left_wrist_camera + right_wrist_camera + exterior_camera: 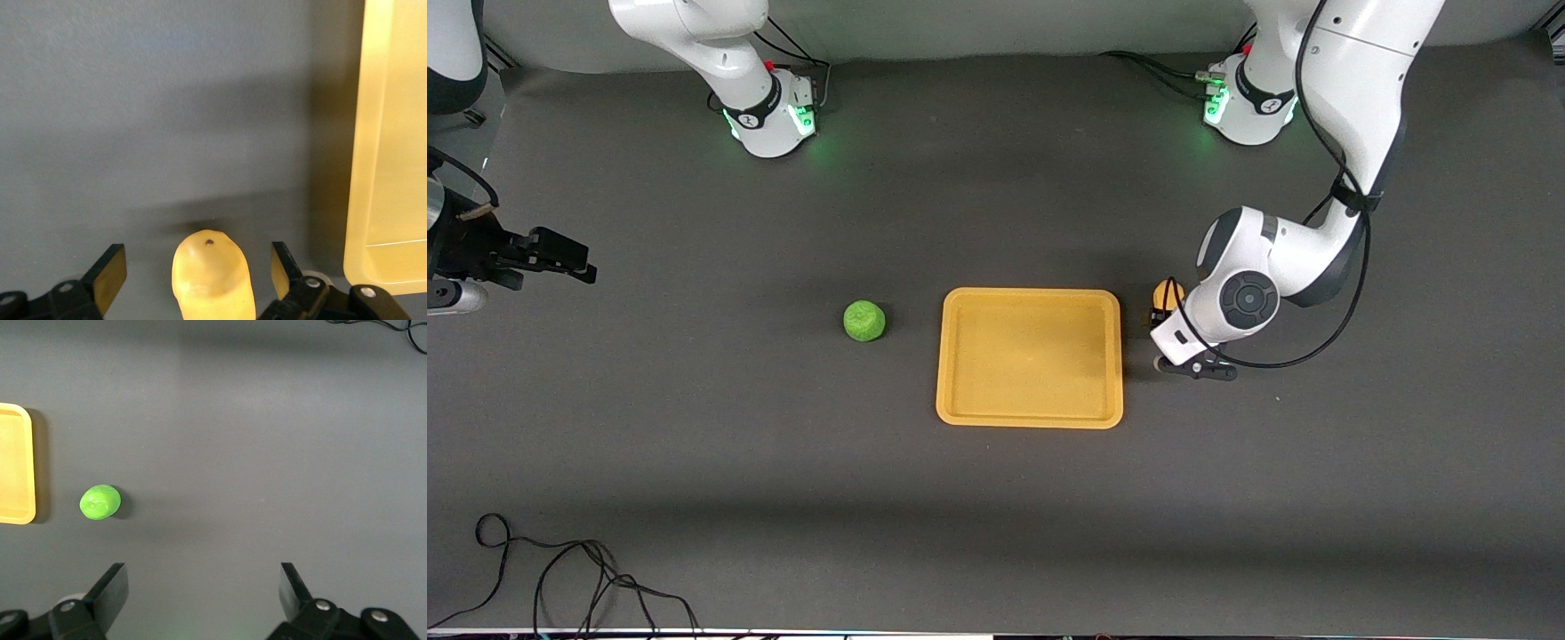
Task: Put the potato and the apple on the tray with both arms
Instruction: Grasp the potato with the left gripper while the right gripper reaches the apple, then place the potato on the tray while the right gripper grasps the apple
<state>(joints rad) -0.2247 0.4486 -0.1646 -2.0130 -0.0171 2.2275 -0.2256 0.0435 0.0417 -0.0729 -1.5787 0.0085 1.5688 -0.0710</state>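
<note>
Loose black cable (560, 578) lay on the table edge nearest the front camera. Tray (1030, 357) sat mid-table, nothing on it, so neither item was placed yet; both placements left to do. Apple (864, 320) rested on the table beside the tray, toward the right arm's end, level with the tray's farther half and untouched. Potato (1168, 292) sat just beside the tray's farther corner at the left arm's end, on the table as far as the views showed. Left gripper (199, 275) was down low around the potato, fingers (110, 268) spread on either side with gaps visible, not clamped; looked like the pre-grasp step for the potato. Left arm reached from its base with the elbow folded and wrist pointing down right next to the tray. Right gripper (203, 587) hung open with nothing between the fingers, up over bare table at the right arm's end, well apart from the apple; right arm seemed to be waiting.
</note>
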